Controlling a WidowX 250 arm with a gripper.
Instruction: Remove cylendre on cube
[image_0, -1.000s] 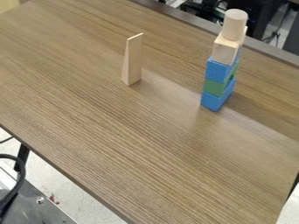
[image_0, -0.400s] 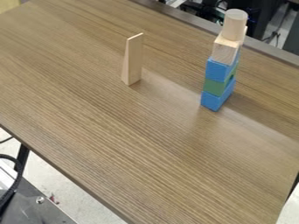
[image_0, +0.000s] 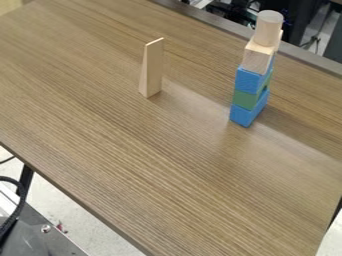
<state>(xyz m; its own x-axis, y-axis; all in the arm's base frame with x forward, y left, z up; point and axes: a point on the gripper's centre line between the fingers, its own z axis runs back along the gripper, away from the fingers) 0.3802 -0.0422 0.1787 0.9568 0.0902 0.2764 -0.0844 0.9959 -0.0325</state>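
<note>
At the lower left of the frame, a black cable (image_0: 25, 201) curves in a smooth loop over a flat gray metal plate (image_0: 59, 245) set with a round, shiny bolt (image_0: 45, 228). Close by, a black leg (image_0: 25, 179) stands against a pale, mottled floor (image_0: 50, 200). Spread across the frame is a brown table (image_0: 147, 160), its surface streaked with fine, slanting wood grain and marked by a soft sheen toward the right.

Left of center in the upper half, a tall wooden wedge (image_0: 153, 67) stands upright, smooth and pale, narrow at the top and broader at the foot.

At the upper right rises a tower of flat-sided blocks: a blue block (image_0: 245, 114) on the tabletop, a green block (image_0: 246, 99) above it, a second blue block (image_0: 250, 80) over that, then a pale wooden cube (image_0: 257, 57) with visible grain. Crowning the stack is the cylinder (image_0: 268, 29), round, upright and of plain, light wood, resting on the cube. The gripper is out of view, and whether it is open, closed or gripping anything cannot be told. Beyond the table's dark rim, black equipment (image_0: 295, 20) and thin cords occupy the upper right corner.
</note>
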